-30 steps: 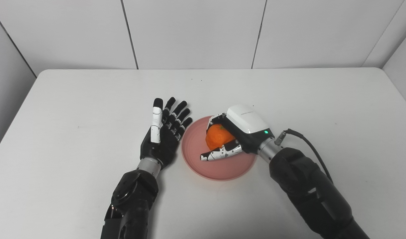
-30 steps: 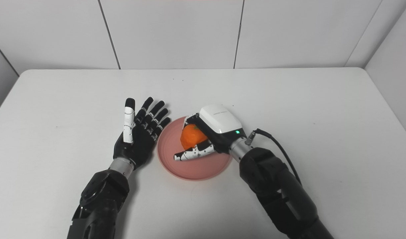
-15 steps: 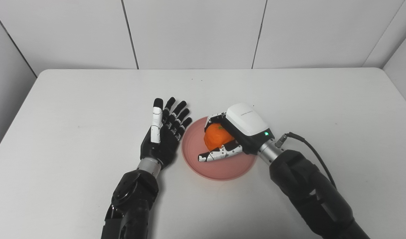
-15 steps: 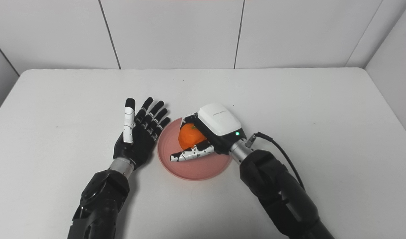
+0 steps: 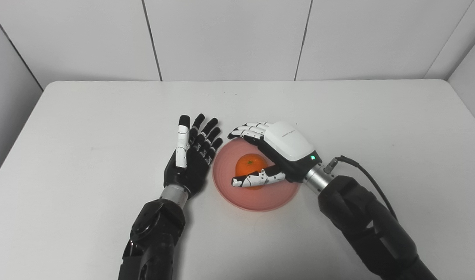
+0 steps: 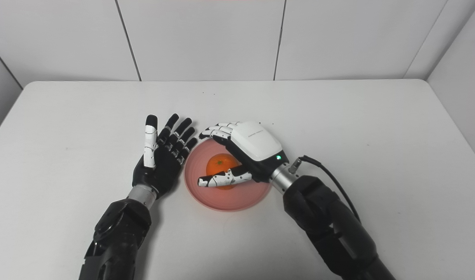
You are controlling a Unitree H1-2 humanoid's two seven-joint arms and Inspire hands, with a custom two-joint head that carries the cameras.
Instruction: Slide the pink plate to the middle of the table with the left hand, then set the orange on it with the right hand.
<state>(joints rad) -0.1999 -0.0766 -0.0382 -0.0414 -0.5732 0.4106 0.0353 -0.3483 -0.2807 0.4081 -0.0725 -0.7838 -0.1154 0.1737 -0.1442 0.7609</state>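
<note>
The pink plate (image 5: pixel 261 200) lies near the middle of the white table. On it rests the orange (image 5: pixel 250 164), stem mark up. My right hand (image 5: pixel 278 149) hovers over the plate, open, its fingers (image 5: pixel 248 130) spread past the plate's far rim and its thumb crossing in front of the orange without gripping it. My left hand (image 5: pixel 191 155) stands open just left of the plate, palm turned toward it, fingers pointing away from me, close to the rim.
The table (image 5: pixel 86 128) stretches wide to the left and right of the plate. White wall panels (image 5: pixel 226 39) rise behind the far edge. A black cable (image 5: pixel 362 171) loops from my right wrist.
My right hand has opened and let go of the orange, which now sits lower on the plate. The left hand has not moved.
</note>
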